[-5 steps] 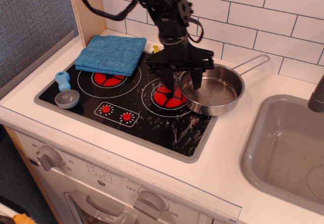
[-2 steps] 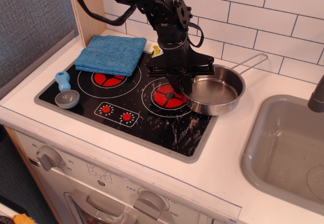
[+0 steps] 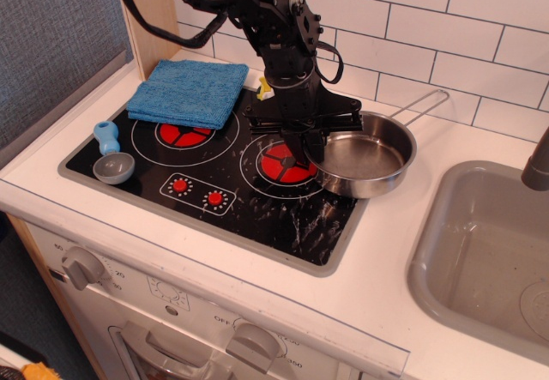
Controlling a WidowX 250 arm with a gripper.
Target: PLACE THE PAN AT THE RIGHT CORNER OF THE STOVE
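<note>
The shiny steel pan (image 3: 367,155) sits at the stove's back right edge, partly over the right red burner (image 3: 283,164) and partly over the white counter. Its wire handle (image 3: 422,105) points to the back right, toward the tiled wall. The black stove (image 3: 257,207) has two red burners. My gripper (image 3: 310,144) hangs from the black arm above and its fingers are closed on the pan's left rim. The pan rests on the stove and is not lifted.
A folded blue cloth (image 3: 190,91) covers the stove's back left corner. A grey scoop with a blue handle (image 3: 111,161) lies at the left edge. A small yellow object (image 3: 264,85) shows behind the arm. A grey sink (image 3: 489,251) is to the right, with a dark faucet (image 3: 539,161).
The fingers were spread across the pan's left rim; they have closed onto it. The pan's handle tip has shifted slightly up and to the left.
</note>
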